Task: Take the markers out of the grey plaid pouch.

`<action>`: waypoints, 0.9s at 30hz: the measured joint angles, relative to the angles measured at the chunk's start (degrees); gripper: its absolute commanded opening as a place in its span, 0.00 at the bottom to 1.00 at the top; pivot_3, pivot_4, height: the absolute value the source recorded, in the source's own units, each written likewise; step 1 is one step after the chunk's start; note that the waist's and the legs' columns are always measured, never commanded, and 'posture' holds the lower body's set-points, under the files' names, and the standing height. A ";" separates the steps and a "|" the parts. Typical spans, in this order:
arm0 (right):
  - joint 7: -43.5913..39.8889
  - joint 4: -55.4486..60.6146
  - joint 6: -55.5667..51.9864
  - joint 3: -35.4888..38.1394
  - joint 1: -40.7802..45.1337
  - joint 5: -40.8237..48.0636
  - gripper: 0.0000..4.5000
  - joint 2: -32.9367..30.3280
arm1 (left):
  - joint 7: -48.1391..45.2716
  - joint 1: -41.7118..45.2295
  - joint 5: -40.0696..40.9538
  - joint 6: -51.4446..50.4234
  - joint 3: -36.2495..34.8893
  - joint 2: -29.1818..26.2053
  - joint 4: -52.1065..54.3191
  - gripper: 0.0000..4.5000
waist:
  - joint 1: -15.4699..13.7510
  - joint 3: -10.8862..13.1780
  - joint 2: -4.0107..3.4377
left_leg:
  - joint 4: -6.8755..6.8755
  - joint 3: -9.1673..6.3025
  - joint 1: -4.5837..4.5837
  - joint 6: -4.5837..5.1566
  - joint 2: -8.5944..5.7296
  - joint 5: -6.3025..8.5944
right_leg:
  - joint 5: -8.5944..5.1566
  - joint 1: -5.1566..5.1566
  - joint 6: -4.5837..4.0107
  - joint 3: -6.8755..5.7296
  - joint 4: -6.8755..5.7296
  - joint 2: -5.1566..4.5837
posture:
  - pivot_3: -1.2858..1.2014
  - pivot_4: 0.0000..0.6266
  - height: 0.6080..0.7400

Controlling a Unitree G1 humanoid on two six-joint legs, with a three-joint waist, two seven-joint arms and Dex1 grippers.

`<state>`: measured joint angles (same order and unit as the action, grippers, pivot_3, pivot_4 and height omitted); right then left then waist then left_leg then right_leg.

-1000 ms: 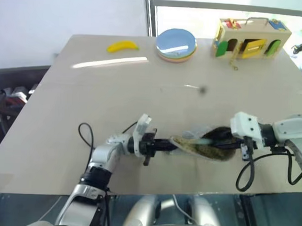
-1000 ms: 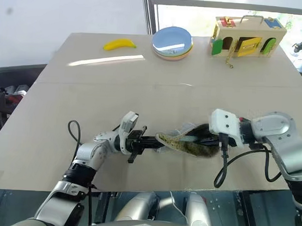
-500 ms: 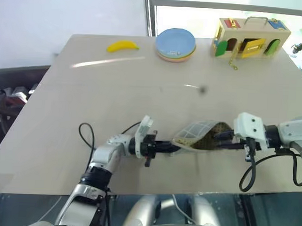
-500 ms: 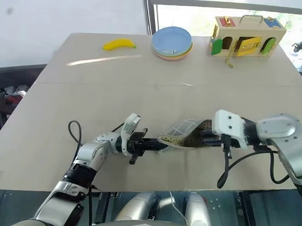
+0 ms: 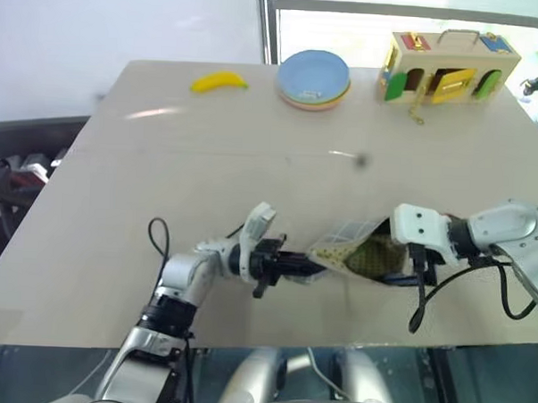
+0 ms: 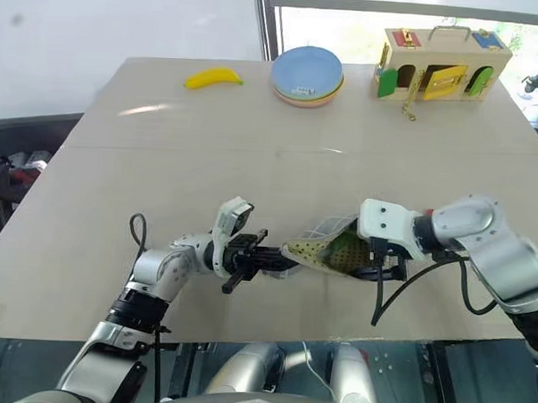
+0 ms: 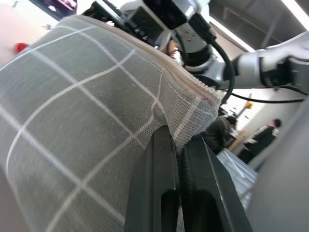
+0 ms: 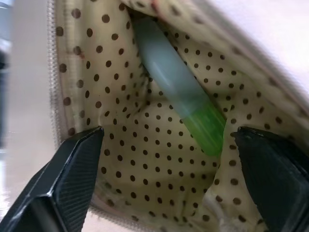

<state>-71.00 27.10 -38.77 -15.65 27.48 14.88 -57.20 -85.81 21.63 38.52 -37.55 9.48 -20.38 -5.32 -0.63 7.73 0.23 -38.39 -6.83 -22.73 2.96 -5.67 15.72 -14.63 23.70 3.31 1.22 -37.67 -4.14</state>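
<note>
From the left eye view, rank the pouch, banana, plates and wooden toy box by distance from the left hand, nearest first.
1. Grey plaid pouch: pinched at its end by the left hand.
2. Banana: far edge of the table, left side.
3. Stack of plates: far edge, middle; too near the banana's distance to call firmly.
4. Wooden toy box: far right corner.

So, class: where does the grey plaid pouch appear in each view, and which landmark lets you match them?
Left eye: grey plaid pouch, lower centre.
Right eye: lower centre, between the grippers.
Left wrist: grey checked outside, pinched by left gripper.
Right wrist: dotted lining around a green marker.
Landmark: right gripper.
</note>
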 measured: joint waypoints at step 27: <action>2.75 -14.54 9.38 -16.11 7.11 -14.86 0.99 16.20 | -0.14 -0.55 -0.39 0.33 0.05 0.25 -2.15 0.00 | 0.25 -0.05 0.06 | -0.05 0.03 0.30 -0.04 -0.01 -0.02 | 0.00 -0.15 -0.01 0.04 -0.16 0.03 | 0.52 0.24 1.00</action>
<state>-68.24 12.57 -29.40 -31.76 34.59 0.02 -41.00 -85.95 21.08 38.13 -37.21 9.53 -20.12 -7.46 -0.38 7.68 0.29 -38.43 -6.80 -22.44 2.92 -5.68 15.70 -14.63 23.55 3.30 1.26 -37.83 -4.11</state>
